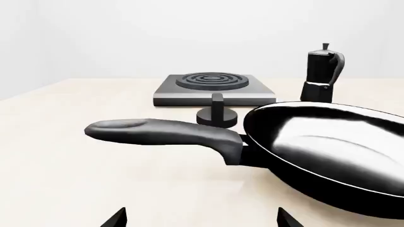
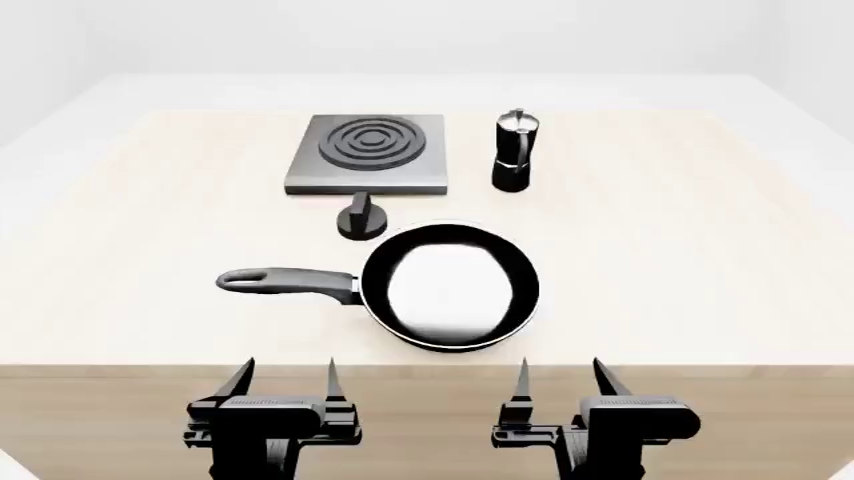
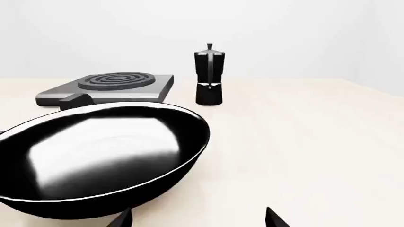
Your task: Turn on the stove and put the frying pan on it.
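The frying pan (image 2: pixel 451 286), black with a glossy pale inside, lies on the table's near middle, its long handle (image 2: pixel 287 281) pointing left. Behind it lies the grey stove (image 2: pixel 368 153) with its ringed burner, and its black knob (image 2: pixel 362 221) stands between slab and pan. In the left wrist view the pan's handle (image 1: pixel 164 134) lies across in front of the knob (image 1: pixel 216 113) and stove (image 1: pixel 213 88). The right wrist view shows the pan (image 3: pixel 101 156) close up, the stove (image 3: pixel 109 88) beyond. My left gripper (image 2: pixel 284 381) and right gripper (image 2: pixel 559 378) hang open at the table's near edge, both empty.
A black-and-silver moka pot (image 2: pixel 514 151) stands right of the stove; it also shows in the wrist views as the moka pot (image 1: pixel 323 74) and moka pot (image 3: pixel 208 75). The pale wooden table (image 2: pixel 694 250) has its front edge just ahead of both grippers.
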